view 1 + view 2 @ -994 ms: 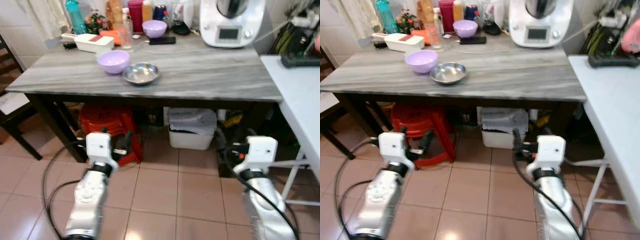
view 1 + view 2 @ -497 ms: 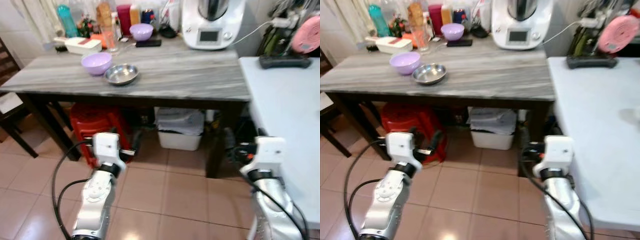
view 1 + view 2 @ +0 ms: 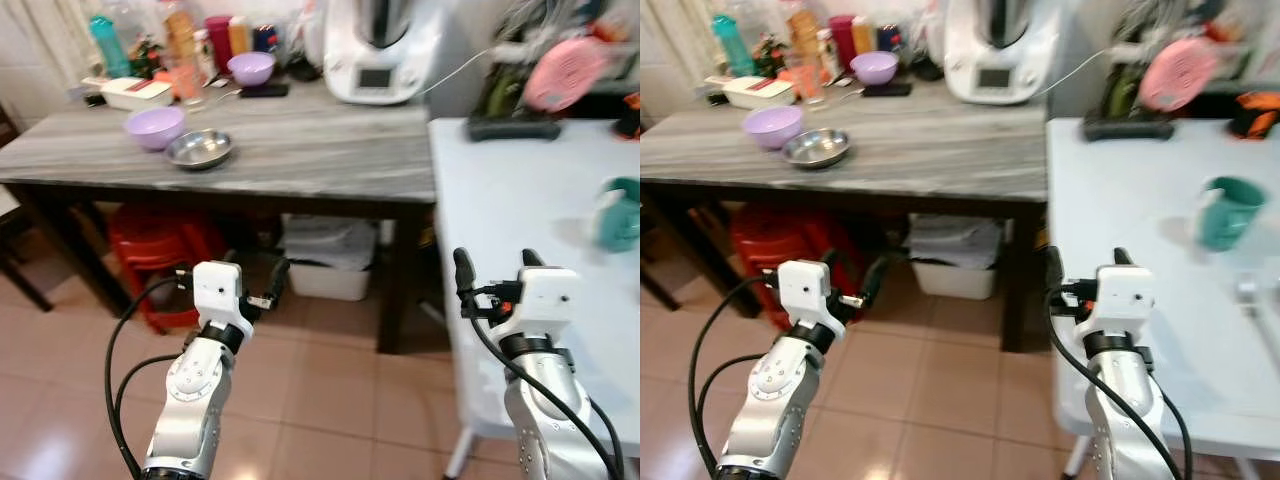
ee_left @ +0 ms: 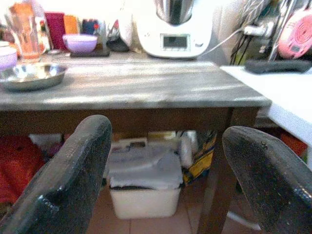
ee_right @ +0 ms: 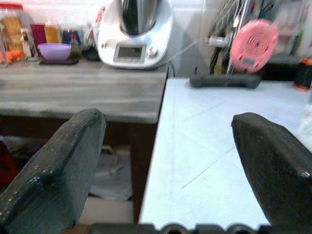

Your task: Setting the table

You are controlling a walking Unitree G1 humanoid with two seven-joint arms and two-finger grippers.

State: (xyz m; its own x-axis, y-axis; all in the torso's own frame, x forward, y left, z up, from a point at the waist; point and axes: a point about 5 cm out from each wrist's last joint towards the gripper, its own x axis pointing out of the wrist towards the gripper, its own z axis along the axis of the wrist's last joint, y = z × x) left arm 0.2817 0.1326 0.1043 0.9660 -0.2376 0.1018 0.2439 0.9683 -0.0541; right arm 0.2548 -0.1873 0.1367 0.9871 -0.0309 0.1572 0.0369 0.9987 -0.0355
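grey table (image 3: 300, 150): purple bowl (image 3: 154, 127), steel bowl (image 3: 199, 149), white appliance (image 3: 374, 50) | white table (image 3: 1120, 200): green mug (image 3: 1227, 211)

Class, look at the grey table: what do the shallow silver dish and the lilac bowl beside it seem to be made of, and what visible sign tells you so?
The shallow silver dish looks like polished metal, probably stainless steel: it has a bright, mirror-like sheen and a thin rim. The lilac bowl seems to be plastic, though glazed ceramic is possible: its colour is even and opaque, with only a soft shine. Both sit on the grey table.
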